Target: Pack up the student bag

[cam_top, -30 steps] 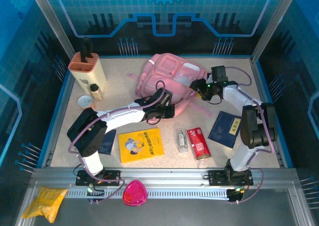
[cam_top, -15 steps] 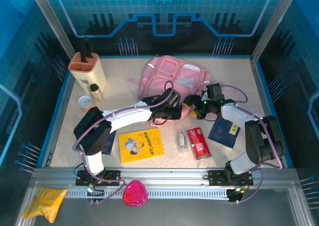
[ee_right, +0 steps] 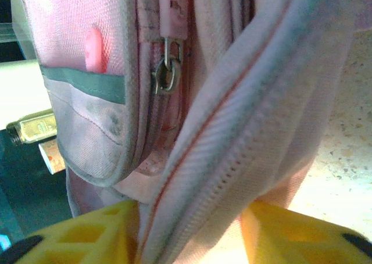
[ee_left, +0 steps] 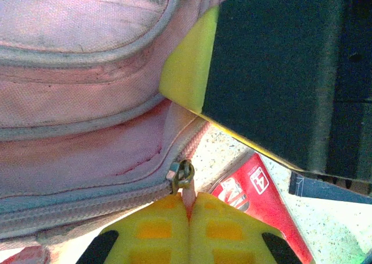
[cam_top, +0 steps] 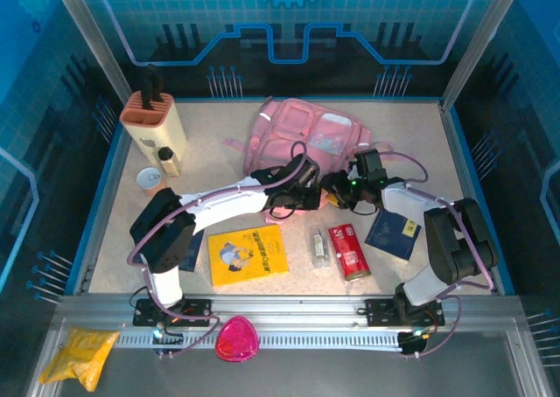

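The student bag (cam_top: 306, 135), a soft pink backpack, lies at the back middle of the table. At its near edge my left gripper (cam_top: 308, 192) is shut on the pink zipper pull (ee_left: 189, 195), just below the metal slider (ee_left: 182, 174); the zipper line runs off to the left. My right gripper (cam_top: 336, 193) sits right beside it, its yellow fingers (ee_right: 87, 235) closing around a thick fold of the bag's zipper edge (ee_right: 232, 159). A second zipper slider (ee_right: 165, 75) hangs on the bag's side above that fold.
A yellow book (cam_top: 249, 253), a small clear bottle (cam_top: 319, 247), a red box (cam_top: 348, 250) and a dark blue booklet (cam_top: 394, 231) lie on the near half of the table. A beige holder (cam_top: 156, 121), a small jar (cam_top: 168, 161) and a round lid (cam_top: 150, 178) stand at the back left.
My right gripper came down and left from the bag's right side to its near edge and closed in on the fold. The left gripper shifted slightly right, still pinching the pull.
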